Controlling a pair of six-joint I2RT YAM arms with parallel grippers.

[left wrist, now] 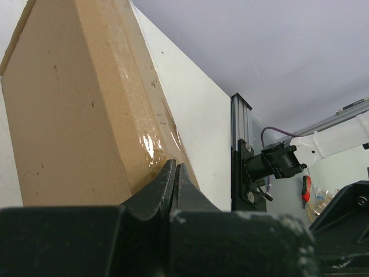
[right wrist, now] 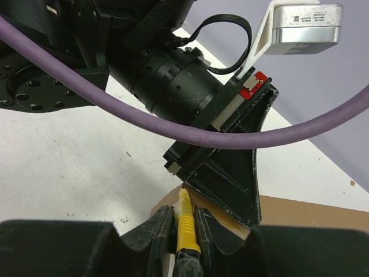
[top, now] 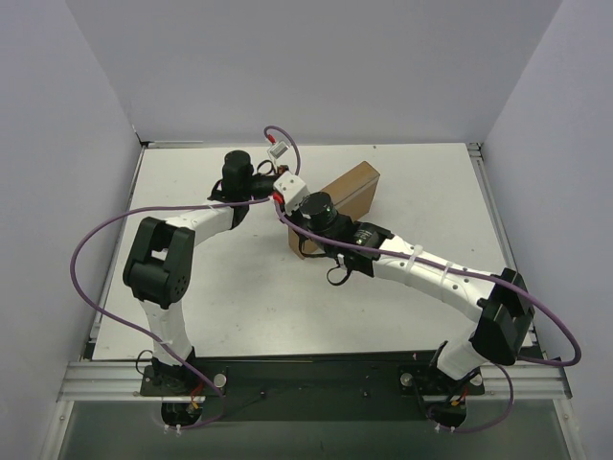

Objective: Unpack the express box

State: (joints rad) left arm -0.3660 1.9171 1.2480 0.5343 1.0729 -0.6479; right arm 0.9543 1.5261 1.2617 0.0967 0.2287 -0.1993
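Note:
The express box, brown cardboard and taped along one seam, lies closed at the table's middle back. My left gripper is shut with nothing between its fingers, its tips against the near corner of the box. In the right wrist view those black fingers press on the box. My right gripper is shut on a yellow utility knife, whose tip touches the box's corner just beside the left fingers. From above, both wrists crowd over the box's left end and hide the fingertips.
The white table is boxed in by pale walls on three sides. An aluminium rail runs along its right edge. Purple cables loop out from both arms, one crossing low over the box's left end.

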